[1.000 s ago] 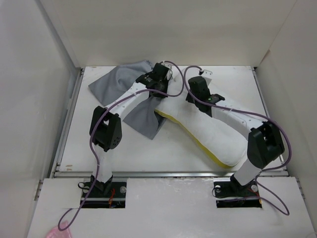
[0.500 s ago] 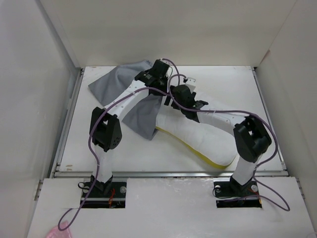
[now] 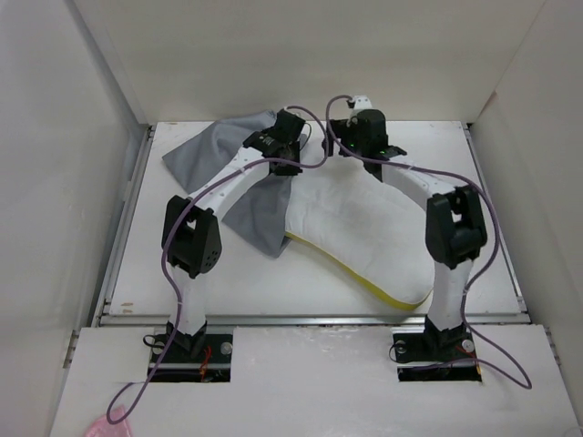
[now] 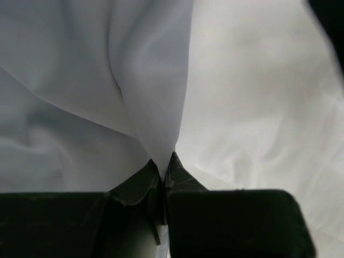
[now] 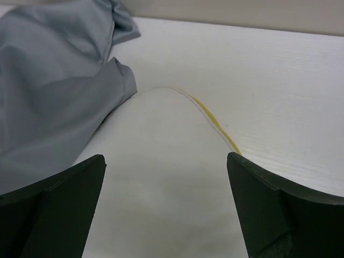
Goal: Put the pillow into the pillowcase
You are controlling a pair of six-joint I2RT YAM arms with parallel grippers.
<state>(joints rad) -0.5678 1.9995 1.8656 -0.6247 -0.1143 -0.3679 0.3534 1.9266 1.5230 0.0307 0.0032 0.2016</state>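
Observation:
The white pillow (image 3: 364, 237) with its yellow band (image 3: 387, 293) lies across the middle of the table. Its left end butts against the wrinkled grey pillowcase (image 3: 205, 150). My left gripper (image 3: 284, 150) hovers over that meeting line and is shut on a fold of the pillowcase (image 4: 80, 80), with the pillow (image 4: 258, 107) showing to its right. My right gripper (image 3: 353, 137) is raised over the pillow's far end. In the right wrist view it (image 5: 165, 161) is open wide above the pillow's corner (image 5: 161, 129), holding nothing, with the pillowcase (image 5: 54, 80) to the left.
White enclosure walls (image 3: 91, 137) close in the table on the left, back and right. A metal rail (image 3: 310, 319) runs along the near edge. Purple cables loop off both arms. A pink scrap (image 3: 105, 426) lies on the near shelf at the left.
My right gripper has opened and let go of the pillow, then moved back toward the rear. The pillow's left end now lies closer against the pillowcase. The left gripper kept its grip.

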